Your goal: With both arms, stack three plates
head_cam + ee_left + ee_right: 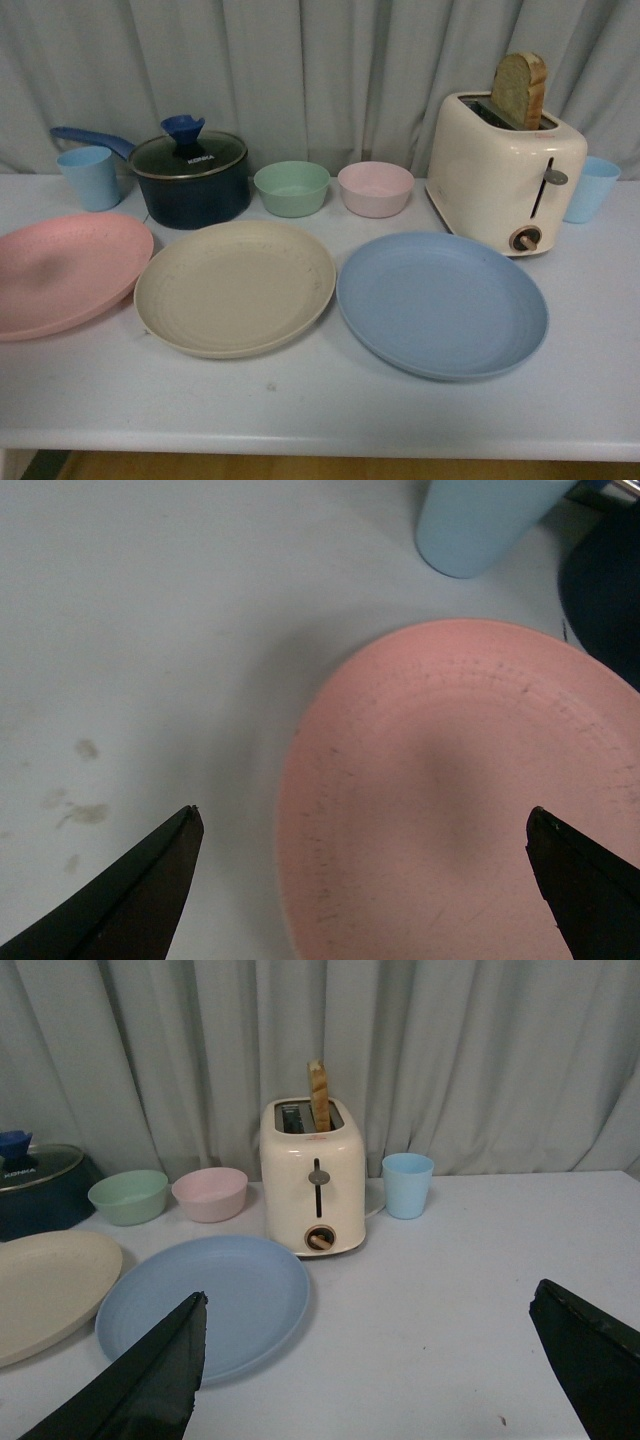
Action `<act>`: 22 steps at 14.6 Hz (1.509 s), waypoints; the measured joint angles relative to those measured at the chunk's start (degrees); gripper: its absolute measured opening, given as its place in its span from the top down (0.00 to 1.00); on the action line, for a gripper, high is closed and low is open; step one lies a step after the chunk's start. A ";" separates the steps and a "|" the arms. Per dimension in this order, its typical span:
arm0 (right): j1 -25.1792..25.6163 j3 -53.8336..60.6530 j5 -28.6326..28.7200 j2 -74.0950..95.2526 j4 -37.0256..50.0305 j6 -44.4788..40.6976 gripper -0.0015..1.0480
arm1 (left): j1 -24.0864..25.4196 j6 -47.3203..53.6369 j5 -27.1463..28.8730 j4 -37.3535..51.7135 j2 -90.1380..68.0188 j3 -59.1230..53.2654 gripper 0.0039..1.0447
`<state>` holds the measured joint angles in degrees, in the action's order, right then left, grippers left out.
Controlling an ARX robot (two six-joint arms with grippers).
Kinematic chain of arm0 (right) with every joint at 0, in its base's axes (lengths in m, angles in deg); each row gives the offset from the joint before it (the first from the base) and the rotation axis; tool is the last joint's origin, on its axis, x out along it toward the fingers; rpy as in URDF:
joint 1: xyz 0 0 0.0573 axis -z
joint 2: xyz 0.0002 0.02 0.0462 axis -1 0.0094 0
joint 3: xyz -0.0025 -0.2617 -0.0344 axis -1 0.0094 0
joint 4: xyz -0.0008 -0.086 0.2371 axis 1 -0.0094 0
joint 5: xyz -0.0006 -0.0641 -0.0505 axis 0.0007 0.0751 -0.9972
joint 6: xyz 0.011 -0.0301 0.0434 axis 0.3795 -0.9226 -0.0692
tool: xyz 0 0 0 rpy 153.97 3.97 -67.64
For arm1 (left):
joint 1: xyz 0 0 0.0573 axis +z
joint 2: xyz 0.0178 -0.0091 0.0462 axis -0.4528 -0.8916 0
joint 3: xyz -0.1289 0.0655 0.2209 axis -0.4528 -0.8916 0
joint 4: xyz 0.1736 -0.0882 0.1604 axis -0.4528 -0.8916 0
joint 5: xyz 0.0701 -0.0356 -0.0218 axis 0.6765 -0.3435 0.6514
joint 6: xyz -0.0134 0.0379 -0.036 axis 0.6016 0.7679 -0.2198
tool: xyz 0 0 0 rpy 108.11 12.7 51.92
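Three plates lie in a row on the white table point(320, 410): the pink plate point(65, 270) at the left, the beige plate point(235, 285) in the middle, the blue plate point(440, 300) at the right. No arm shows in the front view. My left gripper point(362, 825) is open above the pink plate's point(470, 800) edge, one finger over the table, the other over the plate. My right gripper point(368, 1305) is open and held level in front of the plates, pointing across the table. The beige plate point(45, 1290) also shows in the right wrist view.
Behind the plates stand a light blue cup point(88, 177), a dark pot with a lid point(190, 175), a green bowl point(291, 187), a pink bowl point(375, 187), a cream toaster with toast point(505, 165) and another blue cup point(592, 187). A curtain hangs behind.
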<state>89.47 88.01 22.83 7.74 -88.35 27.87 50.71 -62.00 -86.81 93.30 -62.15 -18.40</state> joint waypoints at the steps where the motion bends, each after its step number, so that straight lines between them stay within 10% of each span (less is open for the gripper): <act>1: 0.00 0.00 0.02 0.00 0.00 0.00 0.06 | -0.17 0.00 -0.07 0.11 -0.09 0.00 0.06; 15: 0.00 0.00 0.02 0.00 0.00 0.00 0.06 | -0.83 -0.72 2.95 3.30 -13.49 4.70 0.07; 22: 0.00 0.00 0.02 0.00 0.00 0.00 0.06 | -0.68 -1.55 5.11 1.97 -13.44 5.46 0.84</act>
<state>89.47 88.01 22.85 7.74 -88.35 27.87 50.03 -63.56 -81.69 95.27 -75.59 -12.94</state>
